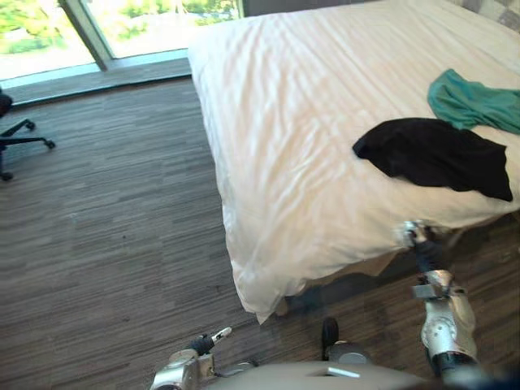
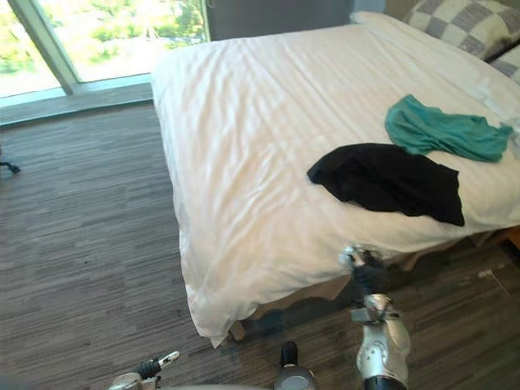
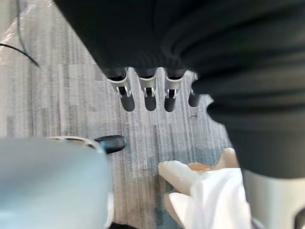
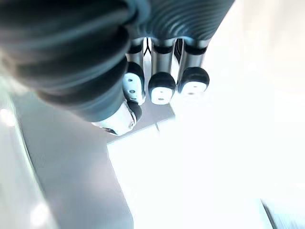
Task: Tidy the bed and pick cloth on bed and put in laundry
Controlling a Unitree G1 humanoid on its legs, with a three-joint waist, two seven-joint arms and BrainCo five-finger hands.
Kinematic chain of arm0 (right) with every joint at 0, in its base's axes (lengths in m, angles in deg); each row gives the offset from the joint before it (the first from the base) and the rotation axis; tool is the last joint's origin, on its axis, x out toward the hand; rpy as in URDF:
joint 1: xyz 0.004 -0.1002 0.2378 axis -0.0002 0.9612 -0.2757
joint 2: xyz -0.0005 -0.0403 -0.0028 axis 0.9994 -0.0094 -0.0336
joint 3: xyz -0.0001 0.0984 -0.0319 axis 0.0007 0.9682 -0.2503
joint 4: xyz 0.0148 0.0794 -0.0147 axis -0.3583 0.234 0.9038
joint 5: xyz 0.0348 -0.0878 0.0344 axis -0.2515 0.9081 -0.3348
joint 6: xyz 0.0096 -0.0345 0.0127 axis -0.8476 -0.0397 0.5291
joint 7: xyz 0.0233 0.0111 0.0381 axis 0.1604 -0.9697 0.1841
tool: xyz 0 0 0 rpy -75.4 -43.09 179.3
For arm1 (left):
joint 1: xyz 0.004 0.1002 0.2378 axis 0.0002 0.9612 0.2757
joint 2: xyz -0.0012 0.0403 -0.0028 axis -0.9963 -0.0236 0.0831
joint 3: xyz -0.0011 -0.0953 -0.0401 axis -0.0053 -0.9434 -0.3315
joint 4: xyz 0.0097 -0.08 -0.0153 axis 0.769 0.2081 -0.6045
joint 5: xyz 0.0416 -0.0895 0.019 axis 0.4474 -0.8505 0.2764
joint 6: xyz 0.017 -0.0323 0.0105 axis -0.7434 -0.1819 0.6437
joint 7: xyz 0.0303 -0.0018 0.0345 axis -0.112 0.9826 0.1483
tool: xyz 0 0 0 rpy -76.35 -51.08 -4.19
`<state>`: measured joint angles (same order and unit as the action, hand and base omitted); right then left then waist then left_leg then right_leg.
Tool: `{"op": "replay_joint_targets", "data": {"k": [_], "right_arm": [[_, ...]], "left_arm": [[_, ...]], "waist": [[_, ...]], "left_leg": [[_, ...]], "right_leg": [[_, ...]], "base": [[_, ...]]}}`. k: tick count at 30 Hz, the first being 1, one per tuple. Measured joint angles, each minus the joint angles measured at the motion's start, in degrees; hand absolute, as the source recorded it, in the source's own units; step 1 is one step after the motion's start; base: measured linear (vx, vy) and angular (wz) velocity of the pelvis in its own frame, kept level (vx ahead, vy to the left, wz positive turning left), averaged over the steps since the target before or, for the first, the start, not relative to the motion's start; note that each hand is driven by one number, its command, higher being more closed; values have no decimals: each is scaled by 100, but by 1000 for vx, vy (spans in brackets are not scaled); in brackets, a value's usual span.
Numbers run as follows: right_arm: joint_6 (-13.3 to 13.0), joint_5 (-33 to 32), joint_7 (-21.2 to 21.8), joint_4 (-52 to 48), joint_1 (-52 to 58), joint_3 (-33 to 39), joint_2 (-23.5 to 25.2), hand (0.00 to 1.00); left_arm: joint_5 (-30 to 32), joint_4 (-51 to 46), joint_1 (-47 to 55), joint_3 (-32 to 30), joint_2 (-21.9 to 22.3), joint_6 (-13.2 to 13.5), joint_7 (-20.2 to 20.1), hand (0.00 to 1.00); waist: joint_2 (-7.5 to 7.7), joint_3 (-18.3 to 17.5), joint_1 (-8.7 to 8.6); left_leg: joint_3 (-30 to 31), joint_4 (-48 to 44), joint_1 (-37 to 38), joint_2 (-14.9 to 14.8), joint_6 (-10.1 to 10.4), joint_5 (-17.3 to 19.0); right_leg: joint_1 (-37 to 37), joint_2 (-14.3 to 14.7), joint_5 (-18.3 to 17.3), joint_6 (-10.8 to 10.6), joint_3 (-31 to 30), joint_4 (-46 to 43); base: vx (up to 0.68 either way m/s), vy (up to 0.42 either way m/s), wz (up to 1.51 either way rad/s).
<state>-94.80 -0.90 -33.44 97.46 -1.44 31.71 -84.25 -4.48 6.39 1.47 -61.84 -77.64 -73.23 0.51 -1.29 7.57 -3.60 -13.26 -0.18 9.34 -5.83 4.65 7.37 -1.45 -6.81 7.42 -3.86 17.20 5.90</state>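
Note:
A black cloth [image 1: 439, 154] lies crumpled on the white duvet [image 1: 309, 122] near the bed's near edge. A teal cloth [image 2: 443, 130] lies just beyond it, toward the pillows. My right hand [image 1: 415, 236] is raised in front of the bed's edge, below the black cloth and apart from it. In the right wrist view its fingers [image 4: 162, 88] are curled and hold nothing. My left hand [image 1: 193, 364] hangs low over the floor by the bed's corner. Its fingers [image 3: 149, 98] are relaxed and empty, with the duvet's hanging corner [image 3: 209, 200] beside them.
Checkered pillows [image 2: 463, 24] sit at the head of the bed. A wood-plank floor [image 1: 106, 227] spreads to the left of the bed. An office chair's base [image 1: 16, 140] stands at the far left, before a big window [image 1: 122, 24].

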Motion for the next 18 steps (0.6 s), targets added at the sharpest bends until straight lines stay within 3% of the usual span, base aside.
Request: {"op": "replay_joint_targets", "data": {"k": [1, 4, 7, 8, 9, 10, 11, 12, 14, 18], "right_arm": [[275, -2, 99, 31, -105, -364, 121, 100], [629, -9, 57, 168, -173, -916, 393, 100], [778, -13, -315, 528, -373, -1396, 497, 100], [784, -69, -510, 574, -580, -1403, 532, 100], [767, -157, -631, 607, -750, -1402, 533, 100], [666, -292, -898, 661, -1248, -1338, 524, 100], [523, -433, -1136, 783, -1858, -1224, 512, 100], [466, -486, -1249, 866, -2154, -1141, 494, 100], [205, -696, -1561, 1179, -3072, -900, 220, 100], [-115, -797, -1274, 765, -3459, -990, 149, 100]], "left_arm": [[67, 2, 6, 24, 49, -12, -9, 0], [194, -3, 22, 137, 39, -17, 0, 0], [196, -4, 13, 195, -10, -2, 72, 0], [192, -16, -137, 198, -16, 11, 76, 0], [190, -17, -220, 204, -26, 21, 73, 0], [179, -18, -488, 202, -38, 122, 69, 0], [108, -16, -859, 202, -64, 232, 63, 0], [87, -17, -1060, 214, -70, 264, 63, 0], [-111, 6, -1811, 232, -43, 513, 78, 0], [-316, 195, -2599, 221, 8, 919, 240, 0]], "waist": [[-9, -9, 49], [-9, -8, 167], [-70, 104, 170], [-20, 221, 169], [-39, 251, 171], [-23, 518, 167], [38, 960, 166], [64, 1180, 165], [-33, 1946, 174], [-81, 2122, 125]], "left_leg": [[105, -5, 2, 7, -8, -19], [185, -5, 66, 13, -13, -36], [268, 5, -73, 99, -55, -62], [272, -50, -328, 144, -65, -67], [272, -125, -562, 169, -52, -59], [267, -263, -1011, 215, -97, -89], [266, -331, -1323, 263, -110, -186], [265, -341, -1491, 284, -107, -252], [261, -401, -2095, 330, -146, -538], [105, -405, -2710, 290, -139, -634]], "right_leg": [[-57, -2, -1, -1, 89, 0], [-169, -17, -6, -5, 161, 2], [-91, -105, -12, -19, 216, 2], [140, -166, -1, -32, 203, -1], [328, -199, 19, -10, 195, -3], [685, -266, 100, -4, 189, -13], [1004, -318, 197, 10, 168, -35], [1163, -336, 260, 39, 136, -36], [1765, -362, 570, 131, 53, -39], [2488, -309, 717, 220, -187, -41]], "base": [[-18, -17, 28], [-21, -2, 20], [-65, 20, 9], [-125, 25, 12], [-136, 28, 9], [-173, 25, 9], [-171, 22, 10], [-179, 4, 13], [-96, -25, 14], [3, -25, -17]]}}
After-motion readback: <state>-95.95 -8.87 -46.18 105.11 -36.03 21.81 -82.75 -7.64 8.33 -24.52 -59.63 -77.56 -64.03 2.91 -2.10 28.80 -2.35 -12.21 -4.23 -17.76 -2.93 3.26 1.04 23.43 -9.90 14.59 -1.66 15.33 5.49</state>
